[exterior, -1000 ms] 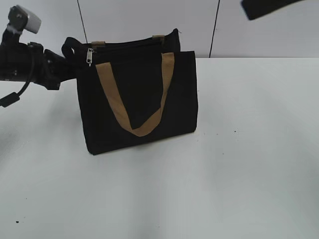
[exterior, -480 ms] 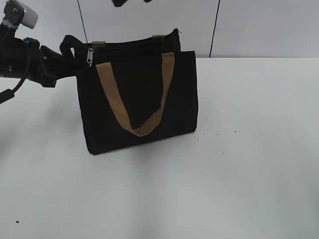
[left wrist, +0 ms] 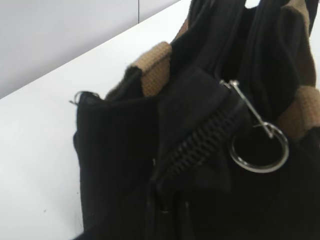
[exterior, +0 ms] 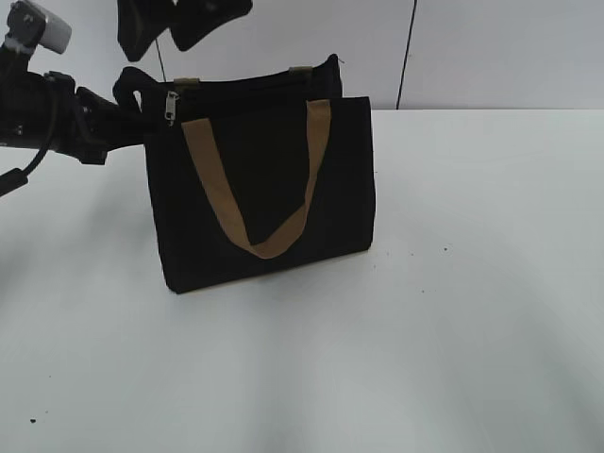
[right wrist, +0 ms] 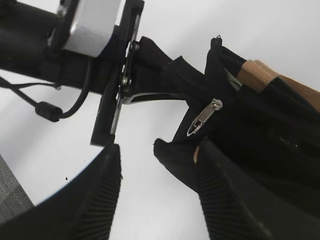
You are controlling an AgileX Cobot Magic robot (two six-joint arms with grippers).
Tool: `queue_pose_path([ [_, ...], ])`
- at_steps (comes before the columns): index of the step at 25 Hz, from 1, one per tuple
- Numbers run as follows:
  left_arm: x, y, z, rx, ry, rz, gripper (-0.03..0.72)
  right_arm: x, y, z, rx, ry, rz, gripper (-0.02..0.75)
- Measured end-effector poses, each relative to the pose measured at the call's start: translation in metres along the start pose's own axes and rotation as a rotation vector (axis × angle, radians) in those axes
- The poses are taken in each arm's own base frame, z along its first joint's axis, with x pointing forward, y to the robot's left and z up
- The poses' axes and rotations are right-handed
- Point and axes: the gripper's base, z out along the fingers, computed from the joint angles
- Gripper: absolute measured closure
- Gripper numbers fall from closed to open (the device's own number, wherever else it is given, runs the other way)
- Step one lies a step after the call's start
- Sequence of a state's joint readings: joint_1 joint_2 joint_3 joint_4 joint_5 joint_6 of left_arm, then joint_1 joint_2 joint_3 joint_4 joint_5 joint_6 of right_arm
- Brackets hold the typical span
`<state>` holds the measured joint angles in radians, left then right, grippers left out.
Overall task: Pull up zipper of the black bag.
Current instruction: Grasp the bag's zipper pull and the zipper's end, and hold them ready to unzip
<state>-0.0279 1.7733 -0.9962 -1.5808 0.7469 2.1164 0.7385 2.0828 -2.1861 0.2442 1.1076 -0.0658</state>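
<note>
Flanking black bag (exterior: 264, 189): both hands

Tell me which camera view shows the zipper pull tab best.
The right wrist view: the zipper pull tab hangs unobstructed and sharp at the black bag's corner. The exterior view shows it small. The left wrist view shows zipper teeth and a metal ring, not clearly the tab.

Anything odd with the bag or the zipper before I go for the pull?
Nothing damaged. The black bag stands upright but sits slightly skewed on the table, its near tan strap drooping down the front. The zipper pull hangs free at the left end, beside the left gripper's hold on that corner.
</note>
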Motion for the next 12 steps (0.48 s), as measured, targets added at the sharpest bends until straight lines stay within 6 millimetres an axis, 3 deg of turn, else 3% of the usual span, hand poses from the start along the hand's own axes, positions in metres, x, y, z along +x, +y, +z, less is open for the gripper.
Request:
queue_pose_path([
  [5,0.0,0.0,0.0,0.0,0.0,0.0,0.652,0.004,-0.008,0.035,0.008,0.047,0.03,0.388],
  [12,0.0,0.0,0.0,-0.001,0.0,0.0,0.652,0.009,-0.014,0.057,0.019,0.074,0.035,0.391],
])
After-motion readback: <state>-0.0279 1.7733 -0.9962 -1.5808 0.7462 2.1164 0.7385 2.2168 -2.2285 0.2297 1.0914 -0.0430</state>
